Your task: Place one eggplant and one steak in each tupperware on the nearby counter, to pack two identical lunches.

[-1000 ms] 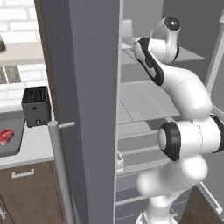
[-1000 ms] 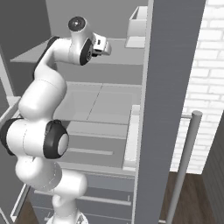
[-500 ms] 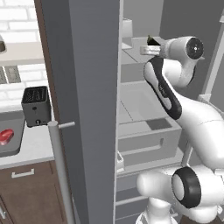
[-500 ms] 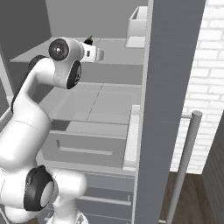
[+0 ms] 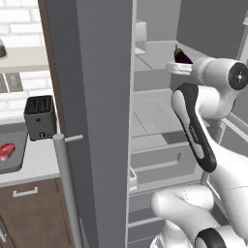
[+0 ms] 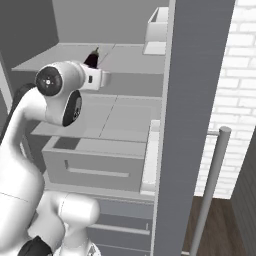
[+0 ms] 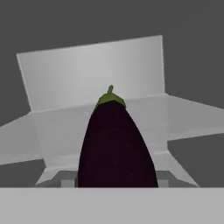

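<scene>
Above the upper fridge shelf (image 6: 60, 60), held clear in shut jaws (image 7: 114, 183): dark eggplant (image 7: 114, 144), likely light, firm and glossy-slick, so best gripped across the thick belly, never by the green stem, with squeeze kept moderate against slipping.

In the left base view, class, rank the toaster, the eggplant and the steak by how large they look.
1. Toaster, clearly largest.
2. and 3. Eggplant and steak look alike in size; the eggplant is partly hidden by the gripper and at a different distance, so I won't rank them.
</scene>
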You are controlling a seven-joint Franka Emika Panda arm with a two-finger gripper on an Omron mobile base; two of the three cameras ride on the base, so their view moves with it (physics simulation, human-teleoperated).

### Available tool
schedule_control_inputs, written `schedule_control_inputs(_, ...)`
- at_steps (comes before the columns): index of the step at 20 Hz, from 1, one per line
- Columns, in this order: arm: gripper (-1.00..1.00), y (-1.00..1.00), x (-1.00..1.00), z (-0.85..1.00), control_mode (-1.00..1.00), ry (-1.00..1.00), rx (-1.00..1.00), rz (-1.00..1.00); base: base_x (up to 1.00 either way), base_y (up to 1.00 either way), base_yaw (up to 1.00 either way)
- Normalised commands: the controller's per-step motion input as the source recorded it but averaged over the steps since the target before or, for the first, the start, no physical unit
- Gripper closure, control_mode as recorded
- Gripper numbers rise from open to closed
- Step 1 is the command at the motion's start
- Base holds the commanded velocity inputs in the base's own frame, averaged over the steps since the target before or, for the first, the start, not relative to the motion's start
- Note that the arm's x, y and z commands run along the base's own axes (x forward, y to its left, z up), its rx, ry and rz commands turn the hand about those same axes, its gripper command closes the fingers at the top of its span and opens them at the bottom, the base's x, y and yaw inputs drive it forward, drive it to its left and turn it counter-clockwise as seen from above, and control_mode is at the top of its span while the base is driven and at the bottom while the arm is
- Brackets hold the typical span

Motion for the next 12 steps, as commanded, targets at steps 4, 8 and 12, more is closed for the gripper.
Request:
schedule_control_inputs(4,1.00,0.00,-1.00,0.00,-1.00,0.28,0.00,0.00,0.00,0.00,0.00)
schedule_control_inputs(8,1.00,0.00,-1.00,-0.46,-1.00,0.39,-0.05,0.00,0.00,0.00,0.00)
schedule_control_inputs(12,1.00,0.00,-0.98,-1.00,-1.00,0.46,-0.09,0.00,0.00,0.00,0.00)
